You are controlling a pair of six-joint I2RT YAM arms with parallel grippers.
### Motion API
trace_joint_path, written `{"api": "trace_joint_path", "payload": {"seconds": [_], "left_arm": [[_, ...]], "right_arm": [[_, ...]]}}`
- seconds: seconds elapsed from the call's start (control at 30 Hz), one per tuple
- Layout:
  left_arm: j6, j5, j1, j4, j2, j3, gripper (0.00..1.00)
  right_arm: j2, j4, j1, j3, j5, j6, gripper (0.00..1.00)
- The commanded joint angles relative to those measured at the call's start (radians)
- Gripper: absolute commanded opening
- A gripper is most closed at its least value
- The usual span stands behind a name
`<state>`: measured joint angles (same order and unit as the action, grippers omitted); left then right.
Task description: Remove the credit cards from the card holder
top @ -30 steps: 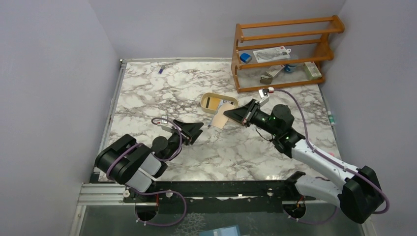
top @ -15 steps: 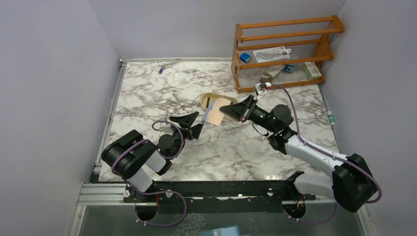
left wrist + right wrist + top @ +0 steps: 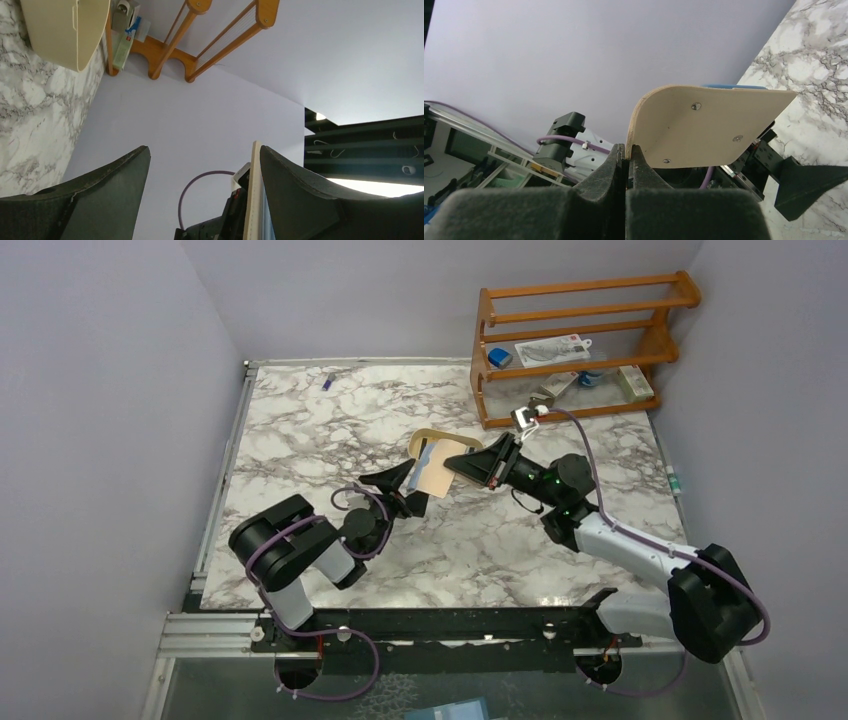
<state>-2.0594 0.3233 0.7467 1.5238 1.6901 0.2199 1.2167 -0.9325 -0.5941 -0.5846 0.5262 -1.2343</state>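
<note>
Marbled white-and-grey surface, lavender walls on three sides. Wooden rack at the far right corner, with small items on its shelves. Tan oval tray sits near the middle of the surface.

Card holder: beige, held up off the surface just in front of the tray, between the two arms. Right wrist view shows its outer face with three small rivets. Blue strip shows along its far edge; cannot tell whether it is a card or the lining.

Right fingers: pressed together, pinching the card holder at its rounded corner.

Left fingers: spread wide, holding nothing. They point level toward the card holder from the left. In the left wrist view the holder is edge-on, just beside the inner face of one finger; cannot tell whether they touch.
</note>
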Motion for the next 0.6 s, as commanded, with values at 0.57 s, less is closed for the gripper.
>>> {"api": "trace_joint_path", "payload": {"seconds": [0.57], "left_arm": [[-0.214, 0.143, 0.055, 0.269, -0.069, 0.002, 0.55]], "right_arm": [[0.015, -0.136, 0.004, 0.044, 0.023, 0.004, 0.01]]}}
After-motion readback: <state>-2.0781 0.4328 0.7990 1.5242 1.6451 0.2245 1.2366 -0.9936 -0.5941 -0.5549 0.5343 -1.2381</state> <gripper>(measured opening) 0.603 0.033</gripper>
